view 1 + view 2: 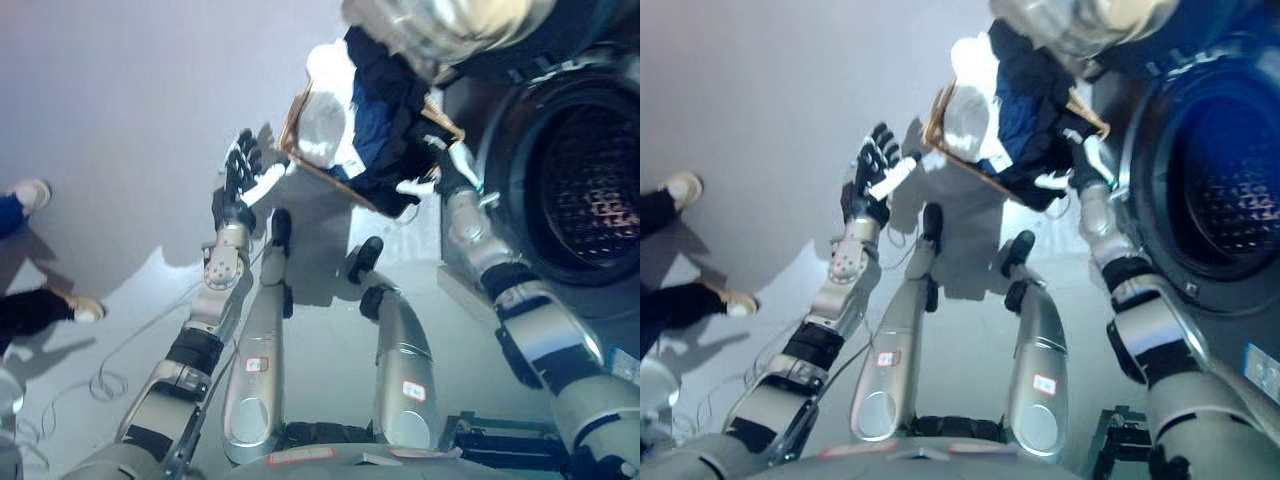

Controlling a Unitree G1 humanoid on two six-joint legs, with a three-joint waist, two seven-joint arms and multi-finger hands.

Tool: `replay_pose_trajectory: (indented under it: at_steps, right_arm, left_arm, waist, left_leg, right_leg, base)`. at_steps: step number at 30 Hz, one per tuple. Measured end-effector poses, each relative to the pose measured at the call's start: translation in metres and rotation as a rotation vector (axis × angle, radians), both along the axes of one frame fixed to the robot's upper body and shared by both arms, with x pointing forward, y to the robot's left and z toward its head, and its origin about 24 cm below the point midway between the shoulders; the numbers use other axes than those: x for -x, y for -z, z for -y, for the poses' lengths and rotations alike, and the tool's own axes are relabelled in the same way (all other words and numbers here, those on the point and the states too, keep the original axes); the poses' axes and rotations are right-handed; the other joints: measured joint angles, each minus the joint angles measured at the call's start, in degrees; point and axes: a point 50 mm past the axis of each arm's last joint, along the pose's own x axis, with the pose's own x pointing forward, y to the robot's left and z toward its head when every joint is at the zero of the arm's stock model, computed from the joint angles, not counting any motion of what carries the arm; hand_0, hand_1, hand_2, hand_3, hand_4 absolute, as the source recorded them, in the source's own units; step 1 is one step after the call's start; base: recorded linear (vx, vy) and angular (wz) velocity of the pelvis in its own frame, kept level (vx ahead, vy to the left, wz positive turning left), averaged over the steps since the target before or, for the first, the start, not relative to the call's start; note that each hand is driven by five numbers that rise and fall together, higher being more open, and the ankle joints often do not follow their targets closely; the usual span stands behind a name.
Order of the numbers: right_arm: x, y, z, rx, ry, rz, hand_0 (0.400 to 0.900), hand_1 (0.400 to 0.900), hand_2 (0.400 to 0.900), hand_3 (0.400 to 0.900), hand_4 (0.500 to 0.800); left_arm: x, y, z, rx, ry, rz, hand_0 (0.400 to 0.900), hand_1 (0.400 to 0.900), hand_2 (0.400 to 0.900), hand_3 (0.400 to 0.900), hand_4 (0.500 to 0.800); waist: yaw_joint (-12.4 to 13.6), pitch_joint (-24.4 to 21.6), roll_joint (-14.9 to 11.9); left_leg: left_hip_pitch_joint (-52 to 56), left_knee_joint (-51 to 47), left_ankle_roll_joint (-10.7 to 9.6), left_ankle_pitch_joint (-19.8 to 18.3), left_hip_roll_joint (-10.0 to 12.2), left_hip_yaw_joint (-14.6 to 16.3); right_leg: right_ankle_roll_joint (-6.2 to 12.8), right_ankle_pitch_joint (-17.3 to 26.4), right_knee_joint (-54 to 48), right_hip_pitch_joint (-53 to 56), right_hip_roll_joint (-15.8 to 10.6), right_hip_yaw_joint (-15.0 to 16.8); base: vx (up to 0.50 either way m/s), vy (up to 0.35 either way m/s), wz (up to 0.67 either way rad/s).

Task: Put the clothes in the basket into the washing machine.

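A basket with a tan rim (297,112) stands on the floor ahead, piled with white (325,125), blue (372,130) and black clothes (395,75). The washing machine's open drum (590,190) is at the right, with its round glass door (440,25) swung out above the basket. My left hand (240,180) is open, fingers spread, just left of the basket and apart from it. My right hand (445,168) is at the basket's near right corner, open beside the dark garment (400,185) that hangs over the rim there.
A person's two legs with light shoes (32,193) (85,308) stand at the left on the grey floor. The washer's dark front (1200,280) runs along the right side, close to my right arm.
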Motion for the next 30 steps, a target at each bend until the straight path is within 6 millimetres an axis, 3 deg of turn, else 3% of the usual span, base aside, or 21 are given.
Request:
replay_pose_trajectory:
  at_steps: [3, 6, 16, 30]
  right_arm:
    - [-0.007, -0.032, 0.012, 0.049, 0.051, 0.069, 0.9, 0.9, 0.9, 0.9, 0.8]
    - [-0.01, -0.045, 0.013, 0.084, 0.057, 0.097, 0.9, 0.9, 0.9, 0.9, 0.8]
    - [-0.01, -0.051, 0.02, 0.208, 0.105, 0.1, 0.9, 0.9, 0.9, 0.9, 0.8]
    - [-0.01, -0.066, 0.026, 0.249, 0.2, 0.185, 0.9, 0.9, 0.9, 0.9, 0.8]
  left_arm:
    - [-0.006, -0.028, 0.004, -0.007, 0.002, 0.103, 0.9, 0.9, 0.9, 0.9, 0.8]
    - [-0.005, -0.036, 0.002, -0.011, -0.01, 0.134, 0.9, 0.9, 0.9, 0.9, 0.8]
    - [0.003, -0.067, 0.004, -0.007, -0.007, 0.258, 0.9, 0.9, 0.9, 0.9, 0.8]
    - [0.007, -0.073, 0.001, -0.006, -0.034, 0.284, 0.9, 0.9, 0.9, 0.9, 0.8]
  waist:
    - [0.98, 1.04, -0.04]
    - [1.11, 1.13, -0.06]
    - [1.16, 1.1, -0.04]
    - [2.45, 1.01, 0.17]
  left_leg:
    - [-6.94, 5.4, -0.04, -0.84, -0.72, -1.01]
    - [-12.44, 11.08, 0.2, -2.19, -0.92, -0.96]
    - [-31.64, 29.93, -0.1, -7.02, -1.64, -0.79]
    - [-37.3, 36.76, 0.01, -9.62, -2.78, 0.0]
  right_leg:
    - [-0.65, -1.58, 5.35, -6.11, -1.52, 0.03]
    - [-0.87, -2.73, 9.35, -10.55, -2.39, 0.46]
    - [-3.23, -7.4, 26.4, -29.05, -6.02, 3.61]
    - [-3.93, -9.96, 33.54, -35.52, -7.93, 6.28]
  base:
    - [-0.09, 0.019, 0.14]
    - [0.03, 0.013, 0.02]
    - [-0.02, -0.004, 0.01]
    - [0.0, 0.0, 0.02]
